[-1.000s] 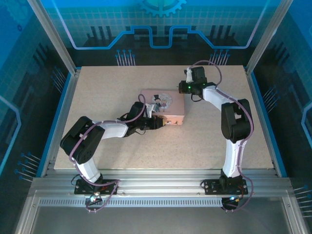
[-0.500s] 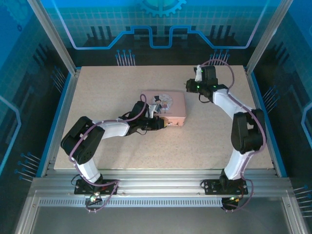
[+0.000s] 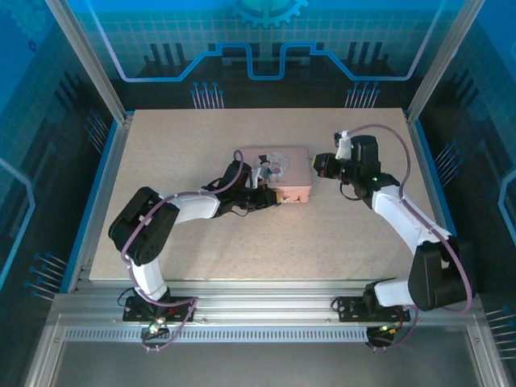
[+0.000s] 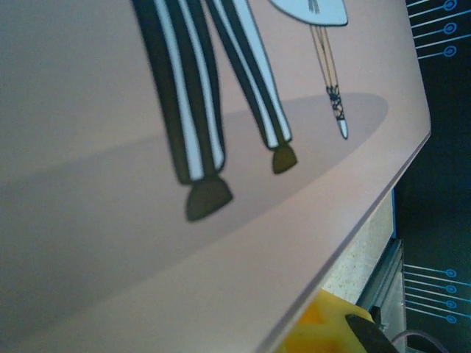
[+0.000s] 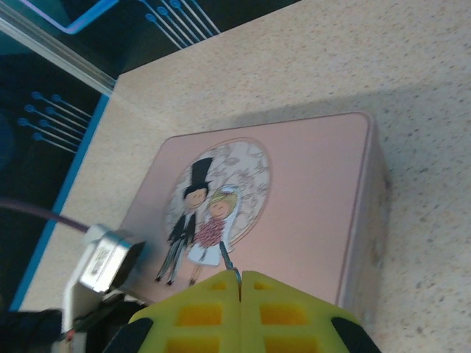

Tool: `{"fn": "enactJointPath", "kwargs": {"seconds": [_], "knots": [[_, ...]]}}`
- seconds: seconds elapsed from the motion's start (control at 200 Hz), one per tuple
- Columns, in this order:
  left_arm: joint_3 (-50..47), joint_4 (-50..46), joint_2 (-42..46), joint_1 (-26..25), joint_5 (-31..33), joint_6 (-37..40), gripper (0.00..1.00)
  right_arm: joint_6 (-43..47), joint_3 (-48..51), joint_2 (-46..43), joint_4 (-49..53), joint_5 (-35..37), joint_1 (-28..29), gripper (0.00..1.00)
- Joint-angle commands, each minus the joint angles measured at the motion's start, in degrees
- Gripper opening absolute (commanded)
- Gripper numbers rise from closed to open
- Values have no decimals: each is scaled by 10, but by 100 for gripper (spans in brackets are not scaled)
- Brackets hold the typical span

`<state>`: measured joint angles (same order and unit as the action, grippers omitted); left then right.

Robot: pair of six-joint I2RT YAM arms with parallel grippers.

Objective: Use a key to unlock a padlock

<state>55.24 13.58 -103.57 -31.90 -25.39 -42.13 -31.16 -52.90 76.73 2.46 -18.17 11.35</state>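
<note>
The key (image 5: 228,261) showed in the right wrist view as a thin dark sliver standing up between the yellow fingers of the right gripper (image 5: 239,279). Those fingers were pressed together and clamped on it. Beyond the key's tip lay the pink tin (image 5: 316,191), lid up with its cartoon couple facing the camera, on the speckled table (image 5: 412,66).

In the top view the right gripper (image 3: 321,164) sat just beside the right edge of the pink tin (image 3: 294,176), pointing at it. A second before, it had been off the tin's far right corner with the arm folded close. The arm had since swung outward and carried the gripper down along the tin's right side. The left gripper (image 3: 268,196) had crept a little further in at the tin's near edge, and the tin had turned slightly. The padlock was too small to make out here. It probably sat by the left fingertips, though that could not be confirmed.

In the left wrist view the pink tin (image 4: 110,243) was very close, the cartoon's striped legs across its lid and one yellow finger (image 4: 324,327) just below its edge. Whether the left pincer was apart or together could not be told.

As a judgement, the key was in hand and being brought round for an approach, and insertion had not yet begun.
</note>
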Motion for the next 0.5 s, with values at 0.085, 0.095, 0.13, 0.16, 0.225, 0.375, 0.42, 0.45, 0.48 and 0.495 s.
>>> {"fn": "enactJointPath", "kwargs": {"seconds": [0.085,0.095,0.13,0.16,0.225,0.375,0.42,0.45,0.48,0.495], "knots": [[43,-17,4,-2,-19,-22,10,-53,69,-64,-52,-60,9,0],[44,-16,4,-1,-20,-22,11,-54,71,-67,-52,-61,10,0],[46,-19,5,0,-20,-23,11,-57,78,-75,-52,-64,11,0],[48,-19,5,0,-22,-24,11,-62,85,-85,-55,-68,10,0],[50,-19,6,1,-21,-26,11,-75,102,-102,-67,-81,12,0],[50,-13,9,1,-19,-33,11,-93,128,-134,-70,-95,17,0],[50,-13,9,1,-19,-34,11,-91,130,-142,-63,-96,20,0],[50,-12,10,1,-19,-35,11,-91,132,-147,-58,-97,21,0],[51,-11,9,2,-19,-36,11,-92,135,-151,-58,-98,23,0],[51,-10,10,2,-19,-37,11,-93,137,-154,-57,-99,24,0]]}}
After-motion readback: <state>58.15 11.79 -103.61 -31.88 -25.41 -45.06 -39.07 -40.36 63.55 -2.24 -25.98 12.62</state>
